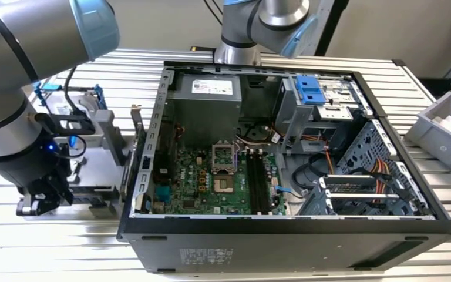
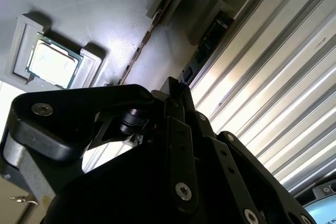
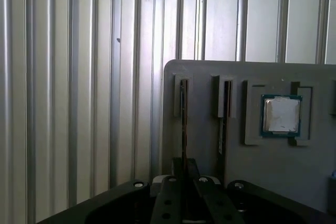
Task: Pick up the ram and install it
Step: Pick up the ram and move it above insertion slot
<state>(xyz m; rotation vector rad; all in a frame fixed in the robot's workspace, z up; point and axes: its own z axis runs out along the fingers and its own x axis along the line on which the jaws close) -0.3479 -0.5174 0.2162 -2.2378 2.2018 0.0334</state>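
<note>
Two ram sticks stand on edge in slots of a grey holder tray (image 3: 210,72). In the first wrist view one ram (image 3: 184,121) runs straight toward my gripper (image 3: 185,167), and the other ram (image 3: 221,129) stands beside it. In the second wrist view the same sticks appear as a thin ram (image 2: 144,40) and a darker ram (image 2: 210,32), with my gripper (image 2: 177,88) near their ends. Its fingers are shut on the end of one ram. In the exterior view my gripper (image 1: 44,201) hangs low over the tray (image 1: 92,138), at the exterior view's left of the open computer case. The black memory slots (image 1: 258,182) lie on the motherboard.
A square silver chip (image 3: 282,115) sits in its own pocket of the tray, also seen as the chip (image 2: 52,65). The case (image 1: 288,235) has tall metal walls, a drive cage (image 1: 319,97) and loose cables. A grey bin (image 1: 448,132) stands at the exterior view's right on the ribbed table.
</note>
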